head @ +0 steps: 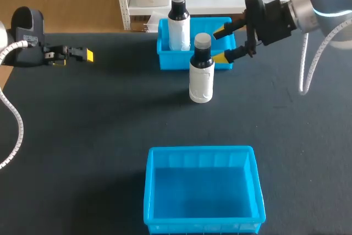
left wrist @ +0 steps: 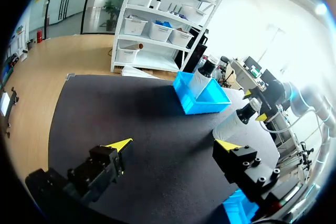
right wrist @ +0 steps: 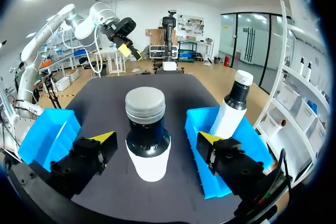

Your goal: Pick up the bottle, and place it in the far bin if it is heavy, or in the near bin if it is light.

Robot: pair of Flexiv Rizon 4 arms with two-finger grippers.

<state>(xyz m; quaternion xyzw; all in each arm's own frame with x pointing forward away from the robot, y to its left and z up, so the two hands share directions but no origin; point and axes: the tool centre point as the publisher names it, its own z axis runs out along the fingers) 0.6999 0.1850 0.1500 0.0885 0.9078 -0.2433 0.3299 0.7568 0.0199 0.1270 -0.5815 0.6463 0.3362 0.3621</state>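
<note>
A white bottle (head: 201,70) with a dark neck and grey cap stands upright on the black table, just in front of the far blue bin (head: 163,59). My right gripper (head: 222,43) is open beside the bottle's right, level with its neck. In the right wrist view the bottle (right wrist: 148,140) stands between the spread fingers, which do not touch it. A second, similar bottle (head: 179,20) stands inside the far bin. The near blue bin (head: 203,191) holds nothing. My left gripper (head: 82,54) is open at the table's far left, with nothing in it (left wrist: 173,145).
The far bin (right wrist: 197,121) with its bottle (right wrist: 231,111) lies close beside my right gripper's finger. In the left wrist view the free bottle (left wrist: 236,121) and the far bin (left wrist: 202,98) are well ahead, across bare mat.
</note>
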